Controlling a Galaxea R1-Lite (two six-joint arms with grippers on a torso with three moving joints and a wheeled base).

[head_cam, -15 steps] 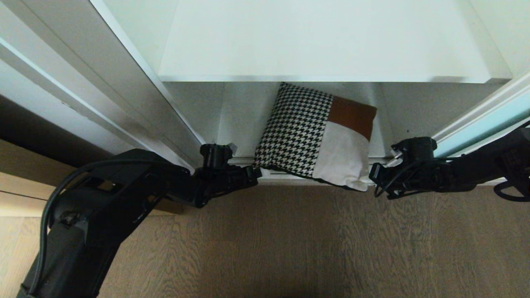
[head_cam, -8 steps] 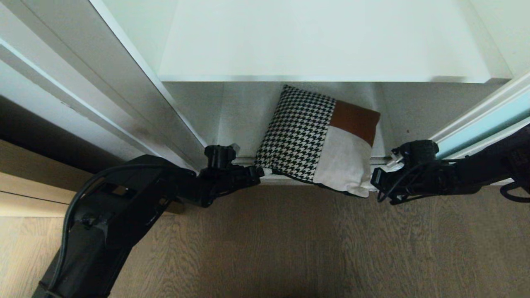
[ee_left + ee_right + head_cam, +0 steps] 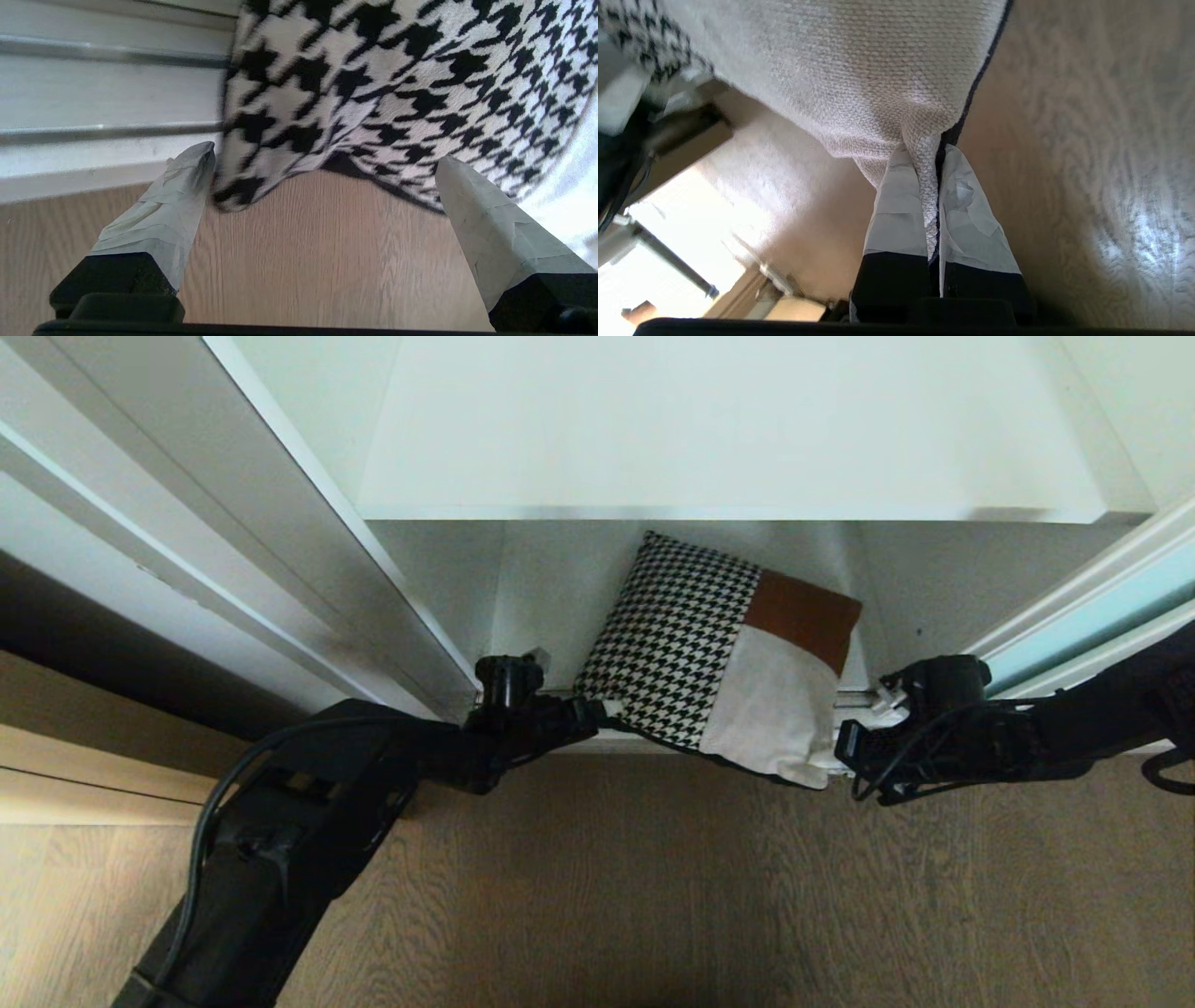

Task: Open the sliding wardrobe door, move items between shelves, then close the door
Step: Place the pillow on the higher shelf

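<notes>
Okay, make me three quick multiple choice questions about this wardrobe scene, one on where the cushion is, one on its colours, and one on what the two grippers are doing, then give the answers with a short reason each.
1. Where does the cushion lie?
A. On the upper shelf
B. At the front edge of the lower shelf, its near corner hanging over the floor
C. Wholly on the floor

2. Which patches does the cushion show?
A. Houndstooth, rust-brown and cream
B. Blue stripes and yellow
C. Plain grey

3. How do the grippers stand?
A. Both open
B. Left shut, right open
C. Left open, right shut on the cushion

Answers:
1 B: the head view shows it under the upper shelf, its cream corner past the sill above the floor.
2 A: all three patches show in the head view.
3 C: the left gripper has its fingers wide apart at the houndstooth corner; the right gripper pinches the cream corner.
</notes>
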